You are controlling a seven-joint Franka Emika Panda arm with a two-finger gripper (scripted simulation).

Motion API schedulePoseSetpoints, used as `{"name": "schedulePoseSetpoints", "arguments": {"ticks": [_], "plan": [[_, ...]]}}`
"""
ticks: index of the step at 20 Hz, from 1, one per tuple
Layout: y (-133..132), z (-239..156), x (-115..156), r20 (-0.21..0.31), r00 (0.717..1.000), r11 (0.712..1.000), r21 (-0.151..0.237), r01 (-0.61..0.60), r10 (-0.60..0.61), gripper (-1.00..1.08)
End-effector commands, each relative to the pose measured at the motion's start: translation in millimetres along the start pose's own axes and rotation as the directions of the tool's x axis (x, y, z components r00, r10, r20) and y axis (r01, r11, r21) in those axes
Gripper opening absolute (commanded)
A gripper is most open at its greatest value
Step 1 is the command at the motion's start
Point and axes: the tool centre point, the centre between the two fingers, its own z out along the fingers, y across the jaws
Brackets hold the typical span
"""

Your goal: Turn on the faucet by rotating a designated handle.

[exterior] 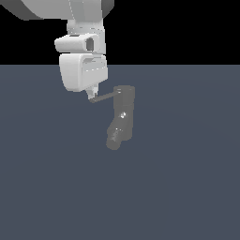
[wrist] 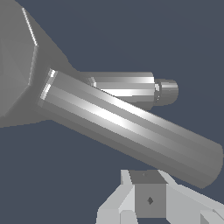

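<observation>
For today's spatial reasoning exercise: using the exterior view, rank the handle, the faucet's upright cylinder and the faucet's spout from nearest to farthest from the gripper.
1. The handle: its free end lies right at the gripper, on its right in the exterior view.
2. The upright cylinder: at the handle's far end.
3. The spout: lowest, at the faucet's bottom.

Bare simulated ground under a black void

We see a flat slate-blue floor (exterior: 187, 187) meeting plain black above a straight horizon; even light, with no cast shadows that we can make out.
</observation>
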Motion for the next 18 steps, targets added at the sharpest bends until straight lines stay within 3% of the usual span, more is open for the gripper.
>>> {"name": "schedulePoseSetpoints", "arguments": {"ticks": [1,13,18], "plan": [[7.8,-0.1,6.0,-0.002,1.0,1.0,-0.003,0.001,-0.001,-1.0],[28.6,-0.3,23.6,0.0,1.0,1.0,-0.002,0.007,-0.007,-1.0],[28.6,-0.6,48.4,0.0,1.0,1.0,-0.002,0.007,-0.007,-1.0]]}}
